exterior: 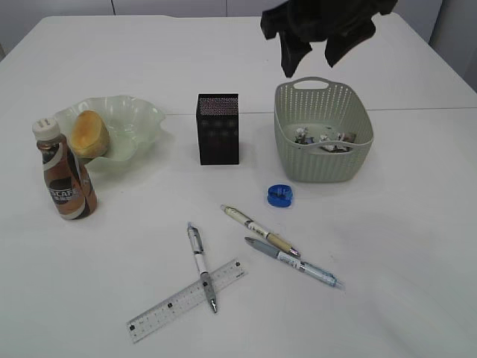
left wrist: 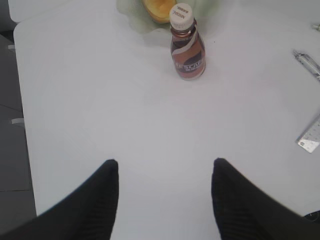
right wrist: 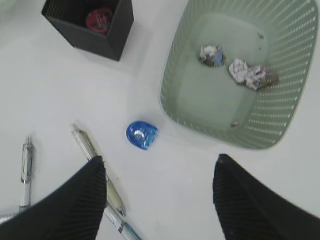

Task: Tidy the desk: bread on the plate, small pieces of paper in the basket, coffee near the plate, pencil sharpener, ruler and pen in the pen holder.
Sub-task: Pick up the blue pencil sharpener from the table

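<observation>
The bread (exterior: 89, 133) lies in the wavy green plate (exterior: 143, 119), and the coffee (exterior: 64, 175) stands just in front of it. Crumpled paper pieces (exterior: 325, 138) lie in the basket (exterior: 289, 138). The blue pencil sharpener (exterior: 280, 195), the clear ruler (exterior: 186, 300) and three pens (exterior: 201, 267) (exterior: 261, 231) (exterior: 294, 262) lie on the desk in front of the black pen holder (exterior: 218, 128). My right gripper (exterior: 311, 67) hangs open and empty above the basket's far rim; in its wrist view the right gripper (right wrist: 160, 162) is above the sharpener (right wrist: 141, 135). My left gripper (left wrist: 165, 162) is open over bare desk, short of the coffee (left wrist: 187, 45).
A small red object (right wrist: 98, 19) lies in the bottom of the pen holder (right wrist: 107, 37). One pen lies across the ruler. In the left wrist view the desk's left edge (left wrist: 20, 100) runs close beside the gripper.
</observation>
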